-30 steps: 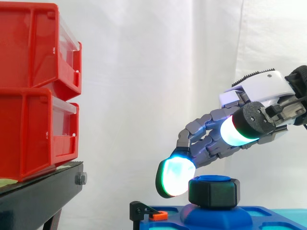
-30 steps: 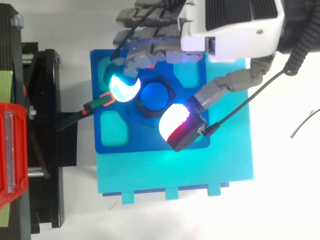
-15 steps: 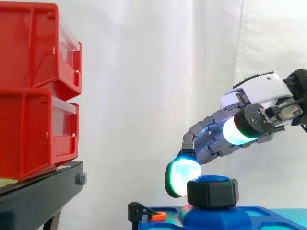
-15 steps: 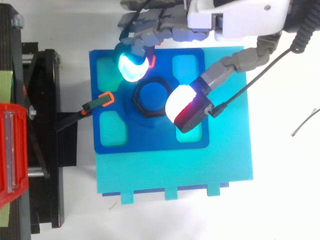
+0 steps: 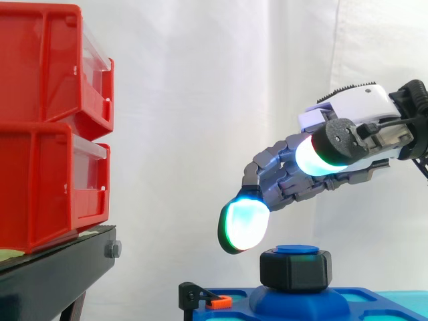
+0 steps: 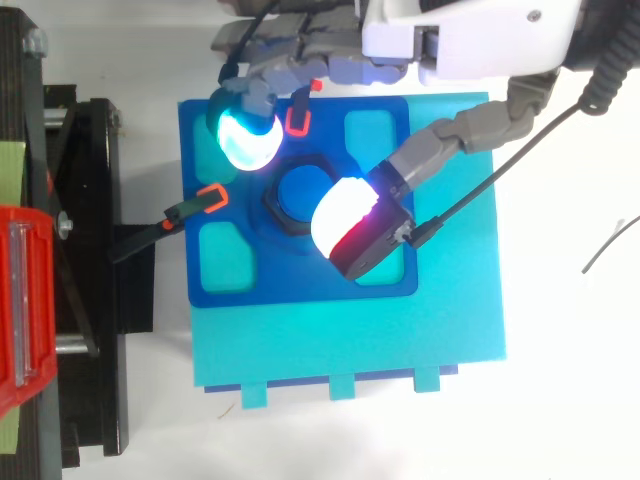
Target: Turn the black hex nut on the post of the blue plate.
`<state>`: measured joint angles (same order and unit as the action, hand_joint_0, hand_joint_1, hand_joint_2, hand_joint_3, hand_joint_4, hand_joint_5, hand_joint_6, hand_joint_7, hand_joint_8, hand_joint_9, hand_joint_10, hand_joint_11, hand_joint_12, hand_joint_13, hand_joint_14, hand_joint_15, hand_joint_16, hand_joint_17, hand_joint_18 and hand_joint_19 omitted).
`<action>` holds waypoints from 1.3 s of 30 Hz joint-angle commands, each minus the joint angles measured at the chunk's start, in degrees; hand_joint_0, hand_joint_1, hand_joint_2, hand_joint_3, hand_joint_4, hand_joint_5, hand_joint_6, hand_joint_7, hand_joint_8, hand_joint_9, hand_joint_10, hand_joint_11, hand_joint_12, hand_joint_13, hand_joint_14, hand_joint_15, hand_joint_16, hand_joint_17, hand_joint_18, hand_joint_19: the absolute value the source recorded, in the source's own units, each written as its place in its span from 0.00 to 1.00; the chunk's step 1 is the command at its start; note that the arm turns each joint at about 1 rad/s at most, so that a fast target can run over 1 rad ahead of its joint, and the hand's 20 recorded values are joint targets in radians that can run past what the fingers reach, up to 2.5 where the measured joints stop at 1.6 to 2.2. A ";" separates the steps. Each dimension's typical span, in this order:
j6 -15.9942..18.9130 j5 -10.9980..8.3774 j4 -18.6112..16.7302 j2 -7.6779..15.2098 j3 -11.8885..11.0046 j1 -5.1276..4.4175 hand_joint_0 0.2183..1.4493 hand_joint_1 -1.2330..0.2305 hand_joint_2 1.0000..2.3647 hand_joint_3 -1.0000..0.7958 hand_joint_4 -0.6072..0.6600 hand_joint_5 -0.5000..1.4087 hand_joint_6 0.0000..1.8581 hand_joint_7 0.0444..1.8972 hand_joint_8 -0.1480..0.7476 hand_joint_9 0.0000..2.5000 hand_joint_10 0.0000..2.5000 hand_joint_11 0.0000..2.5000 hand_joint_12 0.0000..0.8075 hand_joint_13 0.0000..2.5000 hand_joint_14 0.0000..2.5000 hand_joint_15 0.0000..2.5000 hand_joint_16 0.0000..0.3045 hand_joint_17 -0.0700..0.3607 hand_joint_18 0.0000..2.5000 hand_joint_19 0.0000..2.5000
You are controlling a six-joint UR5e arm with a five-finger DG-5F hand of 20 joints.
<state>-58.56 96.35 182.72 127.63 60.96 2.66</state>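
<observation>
The black hex nut (image 5: 295,269) sits on the blue post (image 5: 297,250) in the middle of the blue plate (image 6: 300,275). My hand (image 5: 354,110) hovers above it, coming in from the right, open with its fingers relaxed and spread. One glowing cyan fingertip (image 5: 243,226) hangs up and to the left of the nut, clear of it. In the top view that fingertip (image 6: 246,136) lies over the plate's far left corner. The thumb pad (image 6: 346,224) covers the right side of the nut (image 6: 287,196). Nothing is held.
Red bins (image 5: 47,127) are stacked on the black stand (image 5: 53,274) at the left. A black clamp with an orange tip (image 6: 200,200) holds the plate's left edge, and another orange clip (image 6: 297,120) sits at its far side. A cyan base plate (image 6: 450,320) lies underneath.
The hand has risen a little and shifted slightly left. Half a second ago a fingertip was beside the nut's left edge; now it hangs a little higher.
</observation>
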 commanded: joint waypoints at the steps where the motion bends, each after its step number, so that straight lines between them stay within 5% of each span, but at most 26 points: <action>1: 0.90 -2.83 0.27 -0.01 -0.23 -1.34 0.21 0.59 0.00 0.28 0.64 0.15 0.27 0.43 0.44 0.09 0.00 0.00 0.46 0.00 0.00 0.00 0.19 0.46 0.00 0.02; 11: 1.87 -7.66 0.62 0.08 -0.23 -4.59 0.21 0.59 0.00 0.28 0.64 0.15 0.27 0.43 0.44 0.09 0.00 0.00 0.46 0.00 0.00 0.00 0.19 0.46 0.00 0.02; 18: 1.96 -8.37 1.06 0.08 -0.23 -6.08 0.21 0.59 0.00 0.28 0.64 0.15 0.27 0.43 0.44 0.09 0.00 0.00 0.46 0.00 0.00 0.00 0.19 0.46 0.00 0.02; 39: 1.96 -8.72 2.90 -0.01 1.26 -6.79 0.21 0.59 0.00 0.28 0.64 0.15 0.27 0.43 0.44 0.09 0.00 0.00 0.46 0.00 0.00 0.00 0.19 0.46 0.00 0.02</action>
<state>-56.60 87.56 185.79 127.67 62.00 -4.13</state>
